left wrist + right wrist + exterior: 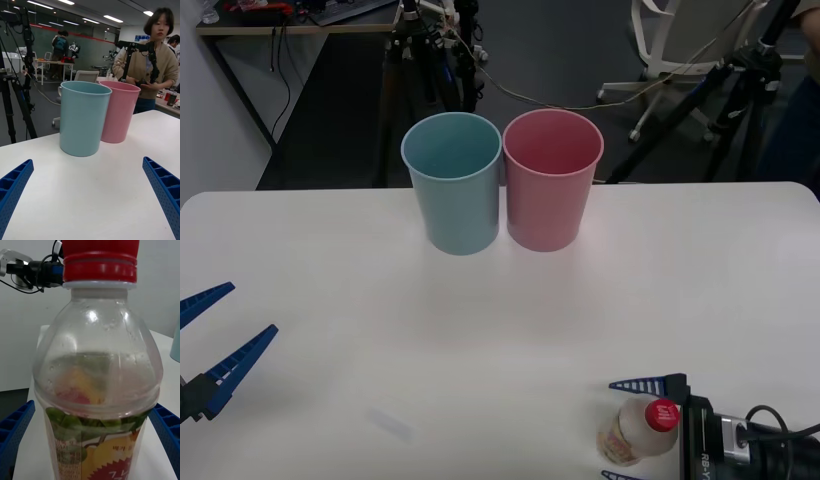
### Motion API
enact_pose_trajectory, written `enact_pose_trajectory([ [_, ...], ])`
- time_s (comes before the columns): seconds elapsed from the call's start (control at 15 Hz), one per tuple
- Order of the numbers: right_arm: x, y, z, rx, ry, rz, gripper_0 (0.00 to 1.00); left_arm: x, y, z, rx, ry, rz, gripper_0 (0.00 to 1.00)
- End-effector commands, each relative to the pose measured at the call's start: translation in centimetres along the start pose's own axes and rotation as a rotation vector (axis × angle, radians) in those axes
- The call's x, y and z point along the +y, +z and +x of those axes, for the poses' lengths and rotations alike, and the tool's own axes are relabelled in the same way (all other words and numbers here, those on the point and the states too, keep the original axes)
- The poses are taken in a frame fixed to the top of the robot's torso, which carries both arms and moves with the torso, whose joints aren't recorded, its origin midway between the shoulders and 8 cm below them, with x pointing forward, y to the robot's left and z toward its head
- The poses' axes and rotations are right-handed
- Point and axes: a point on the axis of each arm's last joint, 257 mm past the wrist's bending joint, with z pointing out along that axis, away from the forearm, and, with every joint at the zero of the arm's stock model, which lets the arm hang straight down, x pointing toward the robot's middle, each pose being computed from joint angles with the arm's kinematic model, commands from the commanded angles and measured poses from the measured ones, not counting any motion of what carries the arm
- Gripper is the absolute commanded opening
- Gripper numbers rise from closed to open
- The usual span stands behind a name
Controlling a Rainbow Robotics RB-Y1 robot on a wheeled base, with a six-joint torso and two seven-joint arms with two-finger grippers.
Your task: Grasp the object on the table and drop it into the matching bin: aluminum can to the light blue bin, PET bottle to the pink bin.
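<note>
Between right tool (636,430) fingers, red-capped bottle (638,431)

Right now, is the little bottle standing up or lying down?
Standing up. The PET bottle sits on the table with its red cap on top, between the right gripper's open fingers.

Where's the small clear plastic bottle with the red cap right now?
In the front view, the small clear plastic bottle with the red cap stands upright near the white table's near right edge, between the open blue fingers of the right hand, well short of the pink bin.
</note>
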Motion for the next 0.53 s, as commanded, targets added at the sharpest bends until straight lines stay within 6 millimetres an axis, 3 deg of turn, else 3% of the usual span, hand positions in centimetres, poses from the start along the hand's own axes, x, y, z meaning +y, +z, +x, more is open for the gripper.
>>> enact_pose_trajectory([
  [0.07, -0.03, 0.33, -0.12, 0.0, -0.007, -0.01, 0.47, 0.0, 0.0, 0.0, 0.0, 0.0, 0.0, 1.0],
  [0.13, -0.1, 0.3, -0.14, 0.001, -0.009, -0.011, 0.0, 0.0, 0.0, 0.0, 0.0, 0.0, 0.0, 1.0],
  [0.53, -0.44, -0.31, -0.1, 0.011, -0.009, -0.004, 0.0, 0.0, 0.0, 0.0, 0.0, 0.0, 0.0, 1.0],
])
